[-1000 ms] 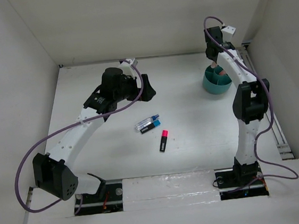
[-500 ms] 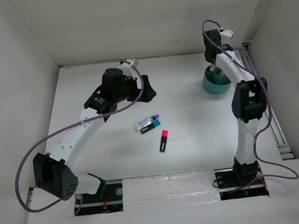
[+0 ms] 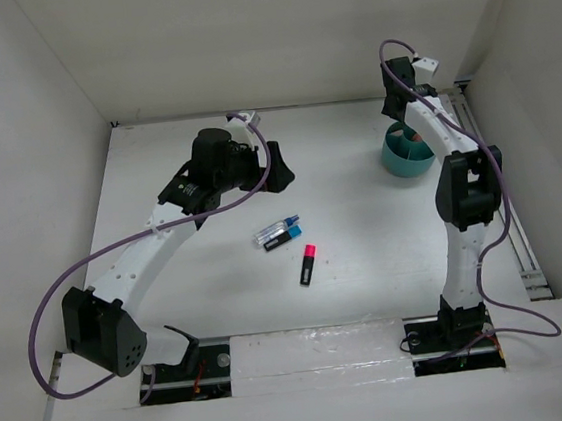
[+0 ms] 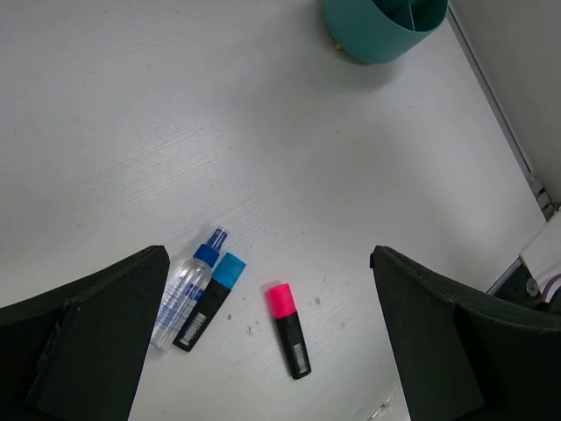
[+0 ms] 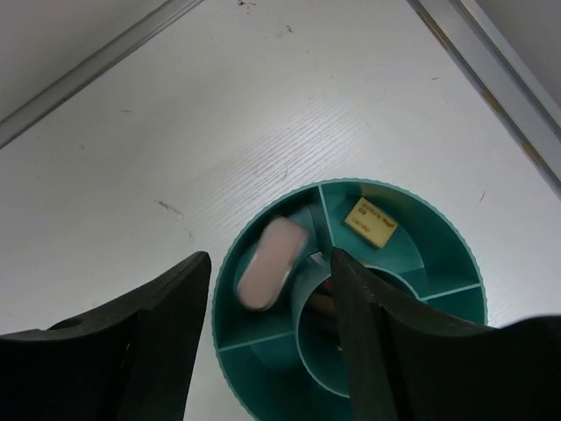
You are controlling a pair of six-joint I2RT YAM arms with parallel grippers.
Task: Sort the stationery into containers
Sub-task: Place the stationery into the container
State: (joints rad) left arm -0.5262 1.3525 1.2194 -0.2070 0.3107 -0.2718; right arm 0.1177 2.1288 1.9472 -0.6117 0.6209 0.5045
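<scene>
Three stationery pieces (image 4: 210, 301) lie on the table (image 4: 351, 132) beneath your wide-spread left gripper (image 4: 269, 254). Your right gripper (image 5: 270, 259) hangs parted over the teal cup (image 5: 429, 254), a blurred pale eraser (image 5: 267, 263) inside; clip the rim while withdrawing and the cup could tip.

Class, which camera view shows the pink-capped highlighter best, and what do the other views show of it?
The left wrist view: the pink-capped highlighter lies large and unobstructed on the table, its cap and label plain. The top external view shows it whole but small. The right wrist view misses it.
</scene>
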